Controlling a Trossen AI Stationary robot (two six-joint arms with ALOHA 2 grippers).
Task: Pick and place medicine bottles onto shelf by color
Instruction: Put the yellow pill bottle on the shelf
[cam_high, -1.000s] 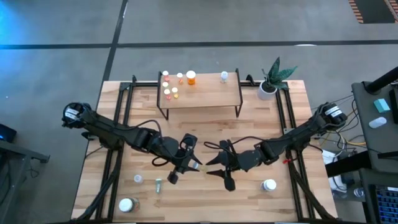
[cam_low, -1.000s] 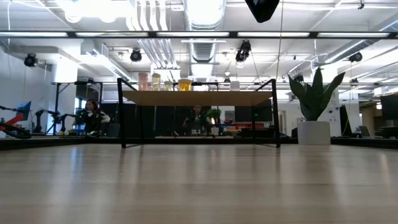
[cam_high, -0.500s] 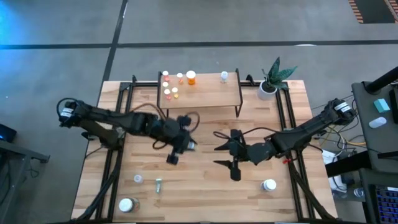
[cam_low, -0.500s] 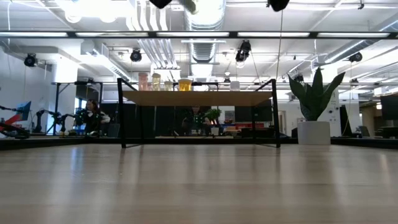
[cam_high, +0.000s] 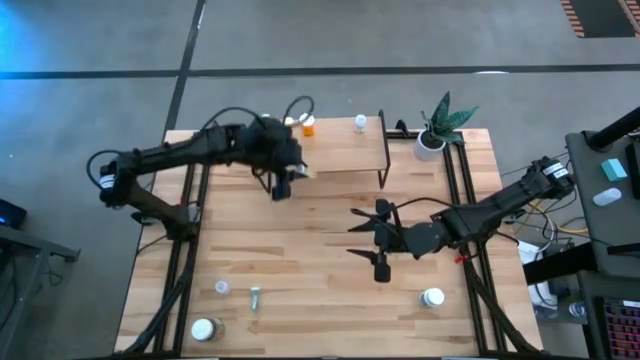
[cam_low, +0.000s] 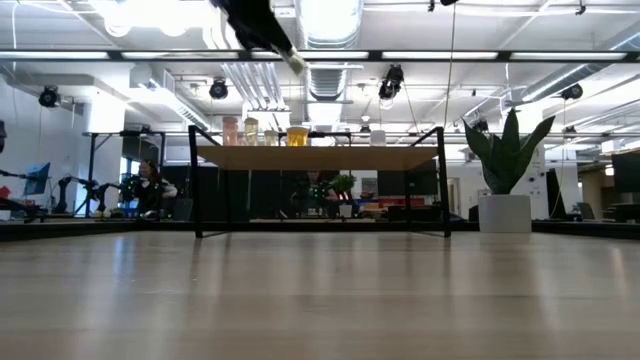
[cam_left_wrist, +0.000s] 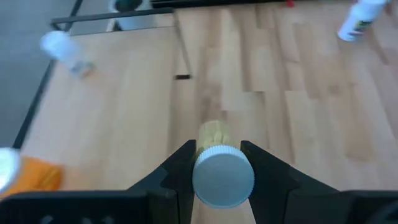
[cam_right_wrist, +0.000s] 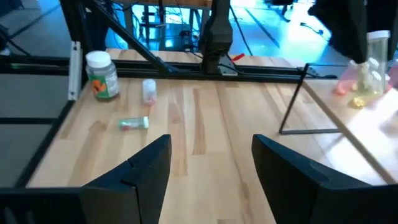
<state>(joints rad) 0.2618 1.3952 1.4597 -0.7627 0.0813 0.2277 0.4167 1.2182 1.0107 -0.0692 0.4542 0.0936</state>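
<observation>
Moved up and away from the middle of the table since a moment ago: the left gripper (cam_high: 286, 178), now high over the left front edge of the low light-wood shelf on thin black legs (cam_high: 340, 150). Clamped tight on a small yellow bottle with a white cap (cam_left_wrist: 222, 175), held in the air, not yet touching the board. Already standing on the shelf: an orange bottle with a white cap (cam_high: 308, 124) and a small clear bottle (cam_high: 360, 122).

Opened wider too in that time: the right gripper (cam_high: 358, 238), holding nothing, hanging over the middle of the big wood table (cam_high: 300, 270).

Probably close to putting the yellow one down beside others of its colour. Still lots to pick up after that, like the white bottle (cam_high: 433, 297) near the table's front right.
</observation>
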